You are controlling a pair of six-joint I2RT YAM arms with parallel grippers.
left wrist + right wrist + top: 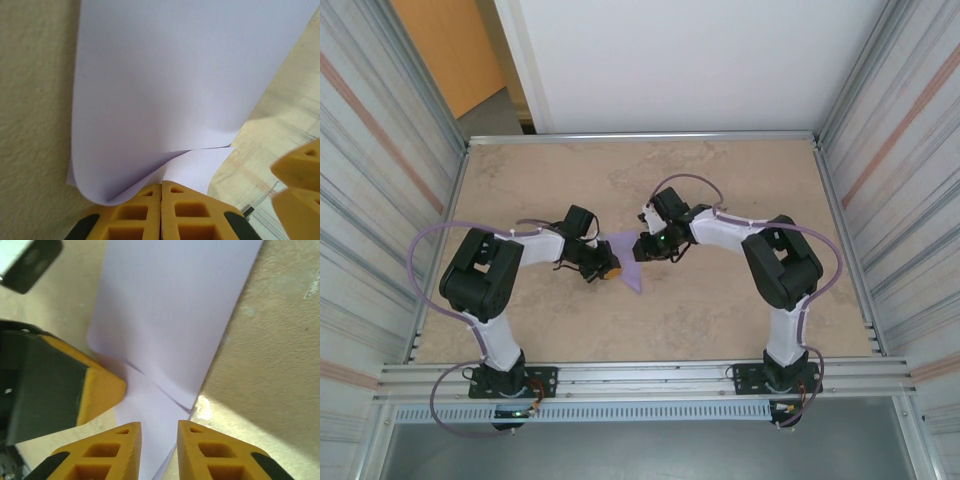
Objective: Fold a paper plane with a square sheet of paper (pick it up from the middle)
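The sheet of paper (630, 270) lies partly folded at the middle of the table (740, 320), 1 flap curling; the left tool (161, 187) is clenched on its edge, the right tool (159, 429) stands slightly released over a crease; most folds likely remain

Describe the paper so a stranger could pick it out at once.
On the beige marbled table, look midway between the left hand and right hand. The lilac paper is there, a thin folded sheet tapering to a point toward the near edge. Its neighbours are black-and-yellow hardware; it alone is paper.
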